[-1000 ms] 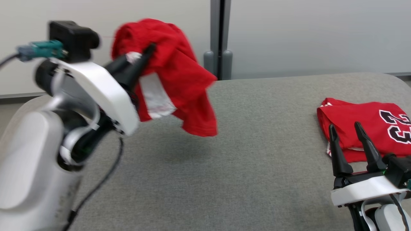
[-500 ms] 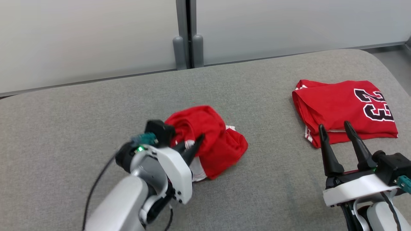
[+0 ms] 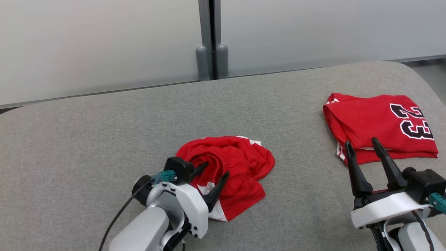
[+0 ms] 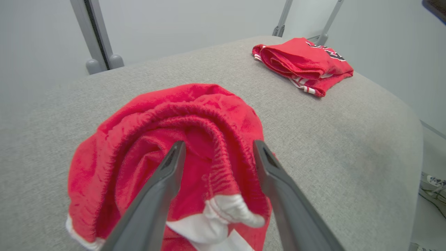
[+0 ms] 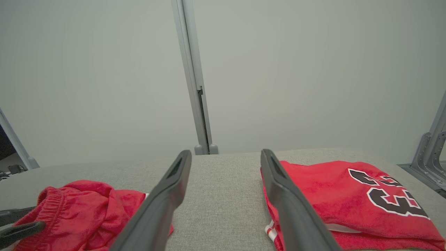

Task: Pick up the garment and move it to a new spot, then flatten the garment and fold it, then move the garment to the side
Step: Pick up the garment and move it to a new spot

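Garment [image 3: 240, 164] lying crumpled mid-table [image 3: 104, 139], lower edge hidden behind left gripper [image 3: 216, 168]. Jaws spread wide either side of the waistband [image 4: 209, 120], clamping nothing. Right gripper [image 3: 362, 141] wide open too, empty, blocking the folded jersey's [image 3: 376, 118] near hem.

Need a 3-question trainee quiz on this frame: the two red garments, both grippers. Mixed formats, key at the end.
1. True or false: the left gripper is shut on the crumpled red garment with white trim.
2. The folded red jersey with the black number lies on the grey fabric-covered table: A) at the robot's left; B) at the robot's right, just beyond the right gripper; C) under the crumpled garment.
3. Fill in: the right gripper's jaws stand ____ and hold nothing.
Key: 1 false, its fingers stand apart either side of the elastic waistband. 2 B. 3 open.
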Controlling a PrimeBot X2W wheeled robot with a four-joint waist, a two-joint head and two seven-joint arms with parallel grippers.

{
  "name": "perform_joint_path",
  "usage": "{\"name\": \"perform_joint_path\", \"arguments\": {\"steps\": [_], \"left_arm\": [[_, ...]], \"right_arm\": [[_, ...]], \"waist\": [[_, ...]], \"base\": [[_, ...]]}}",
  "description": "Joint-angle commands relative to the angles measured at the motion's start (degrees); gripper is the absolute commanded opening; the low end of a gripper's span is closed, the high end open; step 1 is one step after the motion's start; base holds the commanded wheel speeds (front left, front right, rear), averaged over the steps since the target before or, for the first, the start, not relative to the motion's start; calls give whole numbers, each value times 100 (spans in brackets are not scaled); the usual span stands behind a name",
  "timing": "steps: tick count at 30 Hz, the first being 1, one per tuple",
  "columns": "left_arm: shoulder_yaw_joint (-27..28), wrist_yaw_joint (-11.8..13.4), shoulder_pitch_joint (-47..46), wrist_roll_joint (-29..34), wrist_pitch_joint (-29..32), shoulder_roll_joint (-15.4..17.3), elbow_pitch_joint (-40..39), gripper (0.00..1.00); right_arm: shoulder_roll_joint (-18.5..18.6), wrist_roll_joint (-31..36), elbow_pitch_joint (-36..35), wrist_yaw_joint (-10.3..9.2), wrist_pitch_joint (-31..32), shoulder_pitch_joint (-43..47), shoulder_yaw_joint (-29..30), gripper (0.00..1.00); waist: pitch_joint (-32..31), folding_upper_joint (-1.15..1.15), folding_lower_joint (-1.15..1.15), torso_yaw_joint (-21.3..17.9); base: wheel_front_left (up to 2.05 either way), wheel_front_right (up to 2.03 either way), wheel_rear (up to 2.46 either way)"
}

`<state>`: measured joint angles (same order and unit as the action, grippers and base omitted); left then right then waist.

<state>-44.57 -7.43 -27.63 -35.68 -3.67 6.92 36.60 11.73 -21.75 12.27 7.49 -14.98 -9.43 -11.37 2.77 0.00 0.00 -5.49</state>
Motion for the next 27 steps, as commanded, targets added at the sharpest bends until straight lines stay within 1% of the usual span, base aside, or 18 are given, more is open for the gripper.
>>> {"name": "perform_joint_path", "arguments": {"steps": [1, 4, 6, 8, 9, 12, 14, 16, 18, 20, 22, 24, 27], "left_arm": [[46, -3, -114, -65, -71, 174, -92, 100], [182, 11, -89, -161, -118, 415, -457, 100], [338, 150, 7, -191, -161, 664, -778, 100], [530, 345, 148, -243, -221, 908, -1162, 100], [530, 345, 148, -243, -221, 908, -1162, 100], [852, 673, 420, -307, -326, 1275, -1763, 100], [1106, 838, 686, -452, -462, 1465, -2151, 100], [1316, 1043, 961, -449, -624, 1702, -2457, 100], [1525, 1254, 1269, -475, -796, 1855, -2714, 100], [1708, 1483, 1570, -396, -936, 1988, -2916, 100], [1881, 1660, 1845, -319, -1048, 2065, -3115, 100], [2033, 1828, 2115, -184, -1113, 2067, -3315, 100], [2307, 2001, 2507, -8, -1145, 1972, -3569, 100]], "right_arm": [[53, -19, 5, 3, -28, 58, 33, 100], [77, 1, -24, 3, -28, 132, 81, 100], [92, 11, -45, 3, -27, 175, 99, 100], [107, 27, -87, 3, -24, 197, 137, 100], [107, 27, -87, 3, -24, 197, 137, 100], [87, 54, -142, 3, -13, 278, 215, 100], [69, 89, -152, 3, -11, 326, 260, 100], [44, 113, -166, 3, -12, 365, 298, 100], [14, 138, -179, 3, -13, 423, 341, 100], [-13, 159, -191, 3, -14, 482, 398, 100], [-43, 176, -198, 3, -15, 563, 462, 100], [-65, 202, -197, 3, -15, 656, 500, 100], [-76, 226, -229, 3, -16, 771, 551, 100]], "waist": [[-111, 0, 0, 145], [-213, 0, 0, 298], [-276, 0, 0, 379], [-313, 0, 0, 453], [-313, 0, 0, 453], [-351, 0, 0, 557], [-372, 0, 0, 610], [-395, 0, 0, 656], [-413, 0, 0, 689], [-428, 0, 0, 713], [-440, 0, 0, 738], [-454, 0, 0, 761], [-473, 0, 0, 769]], "base": [[0, 0, 0], [0, 0, 0], [0, 0, 0], [0, 0, 0], [0, 0, 0], [0, 0, 0], [0, 0, 0], [0, 0, 0], [0, 0, 0], [0, 0, 0], [0, 0, 0], [0, 0, 0], [0, 0, 0]]}}
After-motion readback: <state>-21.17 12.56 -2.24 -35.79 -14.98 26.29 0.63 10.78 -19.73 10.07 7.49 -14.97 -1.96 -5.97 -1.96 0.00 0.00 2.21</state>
